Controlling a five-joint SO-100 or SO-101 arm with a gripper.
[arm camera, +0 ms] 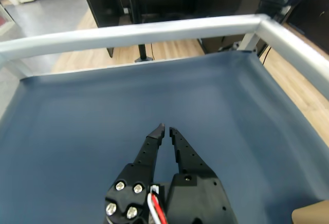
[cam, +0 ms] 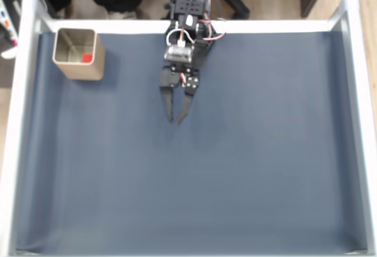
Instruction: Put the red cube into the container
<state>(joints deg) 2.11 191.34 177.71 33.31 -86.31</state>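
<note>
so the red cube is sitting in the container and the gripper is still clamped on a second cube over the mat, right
Not quite. The red cube does lie inside the container at the upper left of the fixed view, but the gripper holds nothing. Its fingers are nearly together with only dark mat between them, which the wrist view shows clearly.

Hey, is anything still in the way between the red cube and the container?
No. The cube already lies inside the container, at the upper left of the fixed view. The gripper sits apart over bare mat, its jaws nearly closed and holding nothing.
</note>
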